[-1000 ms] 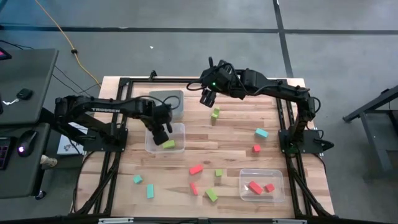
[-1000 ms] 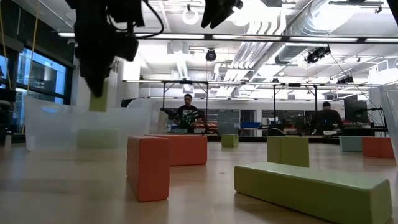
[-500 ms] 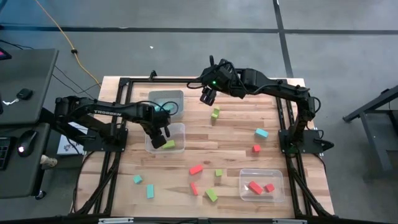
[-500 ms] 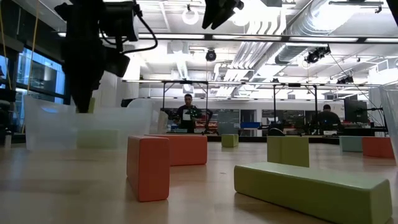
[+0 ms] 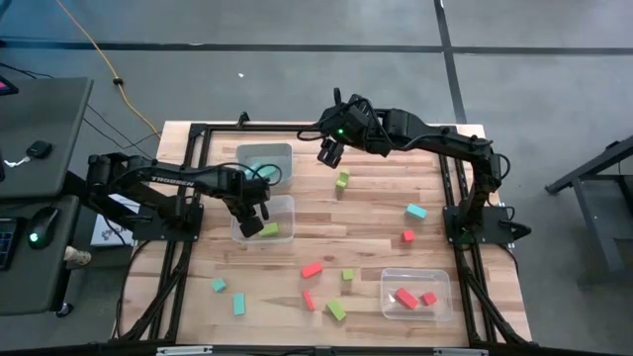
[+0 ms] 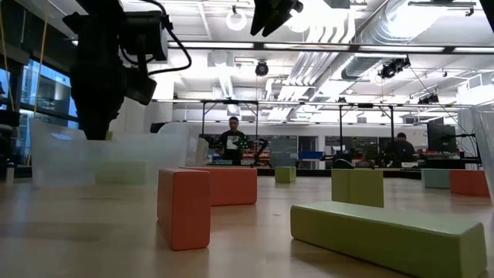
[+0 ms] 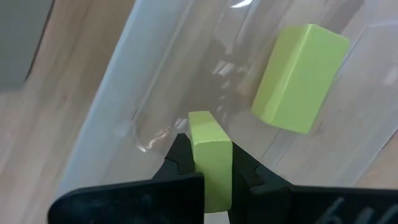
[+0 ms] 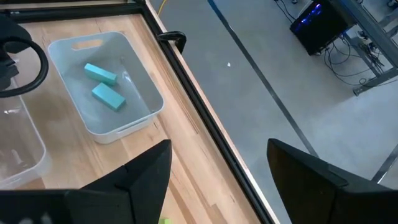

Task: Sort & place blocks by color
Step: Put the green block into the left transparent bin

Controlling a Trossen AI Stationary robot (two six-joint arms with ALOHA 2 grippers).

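Left gripper (image 7: 208, 163) is clamped on a small green block (image 7: 208, 155), low inside the clear bin (image 5: 282, 206) just beside the green bar (image 7: 300, 78) lying there, release straight below, while the right gripper (image 5: 329, 150) hangs wide open above the table's far edge

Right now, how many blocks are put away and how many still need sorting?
Done: one green block in the middle bin, two cyan blocks in the far bin, two red blocks in the near bin. In hand: the left hand, shut on a green block, is over the middle bin. The right hand hovers open. Left: about ten loose blocks on the table.
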